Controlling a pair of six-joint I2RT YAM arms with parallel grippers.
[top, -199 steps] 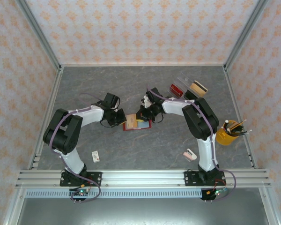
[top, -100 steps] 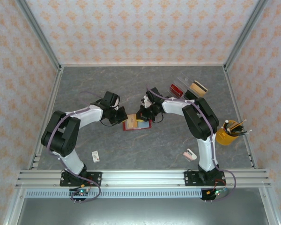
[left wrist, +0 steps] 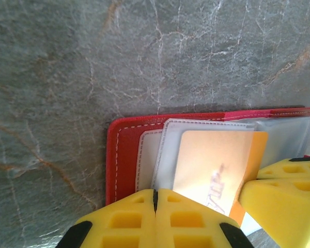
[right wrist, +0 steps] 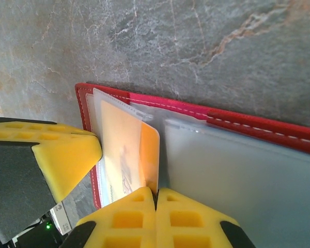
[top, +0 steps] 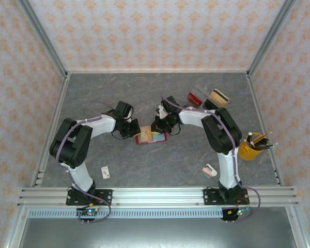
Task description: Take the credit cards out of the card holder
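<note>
The card holder lies open on the worktop between the arms, with a yellowish credit card showing at its clear pocket. The left gripper and the right gripper both have their jaws fully closed at the card's edges. Whether either pinches it I cannot tell. The pull should go flat along the pocket, slowly, while the other jaws press the holder down.

I've got 2 arms up: left arm and right arm, white links between chunky black joint housings, thin lilac cables strung along each. Black bases, green-lit boards below them. Up close, the fingers are bright yellow, moulded with square pockets, black-backed.
</note>
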